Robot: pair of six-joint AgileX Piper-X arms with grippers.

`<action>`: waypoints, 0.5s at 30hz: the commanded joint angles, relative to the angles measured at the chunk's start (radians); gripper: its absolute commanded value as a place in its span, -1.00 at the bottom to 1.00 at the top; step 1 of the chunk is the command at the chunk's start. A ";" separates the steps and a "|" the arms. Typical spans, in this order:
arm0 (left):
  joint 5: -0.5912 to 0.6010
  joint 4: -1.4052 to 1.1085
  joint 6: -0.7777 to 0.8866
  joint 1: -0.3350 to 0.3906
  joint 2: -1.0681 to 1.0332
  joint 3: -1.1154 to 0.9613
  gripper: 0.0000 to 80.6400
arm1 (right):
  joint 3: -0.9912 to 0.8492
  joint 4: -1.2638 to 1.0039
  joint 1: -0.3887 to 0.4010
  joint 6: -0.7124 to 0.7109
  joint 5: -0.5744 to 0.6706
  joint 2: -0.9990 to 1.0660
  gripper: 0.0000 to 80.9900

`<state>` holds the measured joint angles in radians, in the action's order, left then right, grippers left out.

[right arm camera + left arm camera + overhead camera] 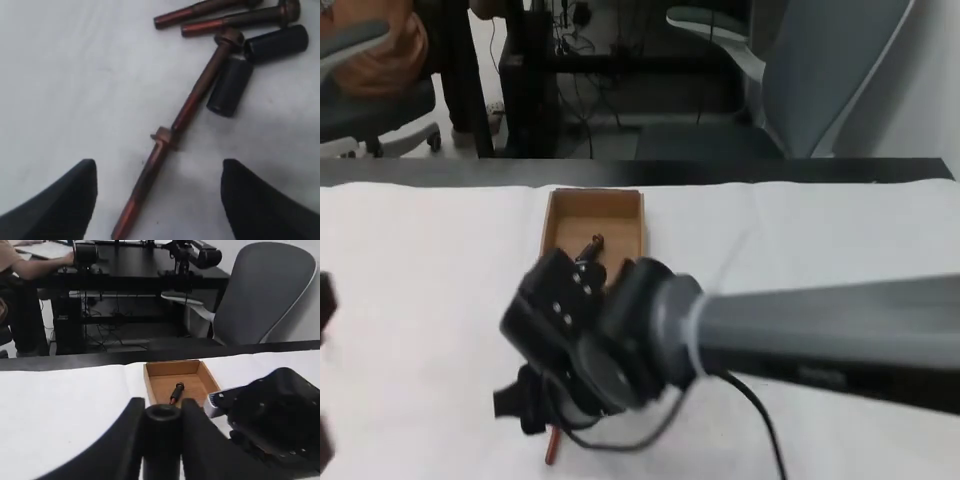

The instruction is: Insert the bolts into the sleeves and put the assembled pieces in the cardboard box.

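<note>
The right arm (800, 330) extends over the white cloth (420, 260) on the near side of the cardboard box (548, 225). Right gripper (159, 165): fingers spread apart above loose bolts (197, 92) and two sleeves (227, 87) lying nearer than the box. Left gripper (161, 409): clamped on an upright sleeve (161, 437), also nearer than the box. One assembled piece (176, 391) lies inside the box.

The right arm (800, 330) hides most of a bolt (552, 452); the sleeve (162, 440) is cropped.

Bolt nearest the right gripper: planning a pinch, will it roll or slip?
The bolt looks rigid metal, probably heavy for its size. Its round shank may roll, though the head and white cloth likely check that. Smooth finish might slip.
</note>
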<state>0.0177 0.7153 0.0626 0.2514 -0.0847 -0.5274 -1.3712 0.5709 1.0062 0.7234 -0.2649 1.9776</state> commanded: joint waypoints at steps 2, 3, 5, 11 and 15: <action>-0.001 0.032 -0.011 -0.001 0.048 0.003 -0.95 | -0.100 0.060 -0.026 0.019 -0.004 0.061 0.63; -0.001 0.033 -0.011 -0.001 0.052 0.001 -0.95 | -0.123 0.071 -0.031 0.019 -0.004 0.078 0.63; -0.001 0.032 -0.011 -0.001 0.051 -0.002 -0.95 | -0.162 0.108 -0.041 0.019 -0.004 0.111 0.63; 0.010 0.028 -0.021 -0.001 0.051 -0.006 -0.95 | -0.216 0.217 -0.053 0.081 -0.004 0.177 0.63; 0.011 0.028 -0.057 -0.001 0.051 -0.006 -0.95 | -0.216 0.238 -0.057 0.115 0.016 0.189 0.31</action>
<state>0.0232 0.7497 0.0309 0.2514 -0.0415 -0.5264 -1.5840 0.7798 0.9574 0.8120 -0.2703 2.1576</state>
